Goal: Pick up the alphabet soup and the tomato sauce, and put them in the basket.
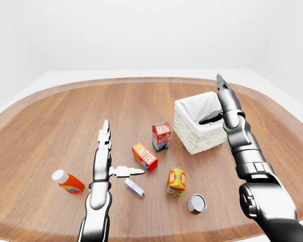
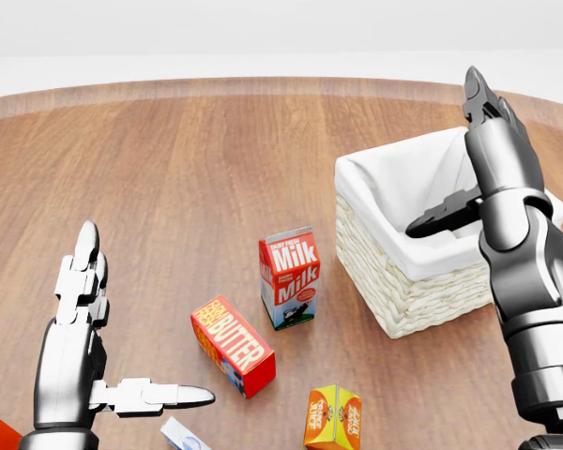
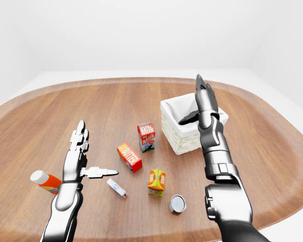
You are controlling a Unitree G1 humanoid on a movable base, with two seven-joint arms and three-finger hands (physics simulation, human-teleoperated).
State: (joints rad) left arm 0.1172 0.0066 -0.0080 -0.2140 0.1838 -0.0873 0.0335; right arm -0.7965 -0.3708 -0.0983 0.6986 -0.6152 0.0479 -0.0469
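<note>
So at this point both hands were empty and nothing had been grabbed yet. The left hand [image 1: 105, 151] hung above the counter [image 1: 50, 121] with fingers straight up and thumb stuck out to the right, fully spread. The right hand [image 1: 227, 103] was also splayed flat, raised up by the basket [image 1: 192, 138], thumb poking left over its white liner.

The only can I could spot was the small one [image 1: 197, 203] standing upright at the near edge, its round end facing up toward the camera. I couldn't read its label, so no idea if that's the alphabet soup or the tomato sauce, and the second can didn't show anywhere that I could tell. As far as I could see the basket had nothing in it.

The bit that matters: that can sat well nearer than the basket and a little left of the right forearm, just right of the orange juice carton [image 1: 176, 182]. My read is the right hand was the better bet for it, since the left one had the carton, the butter box [image 1: 145, 157] and a little white-and-blue box [image 1: 134, 187] lying between. The right would need to drop down and pull back toward the near edge

Milk carton [image 1: 161, 136] stood left of the basket, an orange bottle [image 1: 68, 182] stood at far left
</note>
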